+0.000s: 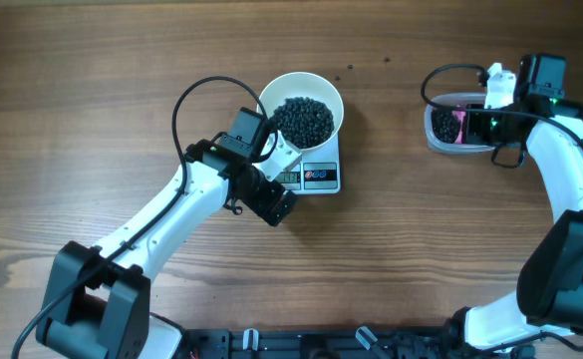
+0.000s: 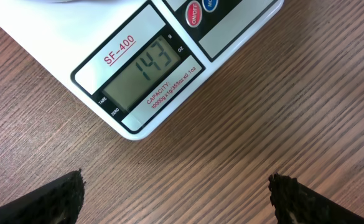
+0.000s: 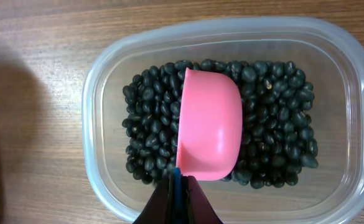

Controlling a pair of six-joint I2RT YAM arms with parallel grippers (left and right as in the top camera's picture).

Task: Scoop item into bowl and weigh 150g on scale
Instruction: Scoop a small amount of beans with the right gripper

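White bowl (image 1: 302, 82) sits on the scale (image 1: 323, 178) near the middle of the wooden counter (image 1: 102, 80), and a dark heap of beans (image 1: 304, 120) fills most of it. At the far right stands the clear tub (image 1: 433, 135) with the remaining beans, the pink scoop (image 1: 459, 125) down inside it.

From the left wrist, the left pincer (image 2: 175, 190) hangs wide and holds nothing. Only its two black fingertips (image 2: 63, 199) show, at the bottom corners, just near of the scale's front edge. The display (image 2: 147, 65) reads 143, so the load looks a little short of the target.

From the right wrist, the right pincer (image 3: 178, 190) is pinched tight on the scoop's handle at the near side of the tub. The scoop's rounded back faces the camera and lies over the beans, so whether it carries any is hidden.

Most of the scooping seems done. What is left, I judge, is a small top-up — likely only part of a scoop — and another look at the display, with some risk of overshooting if a full scoop goes in.
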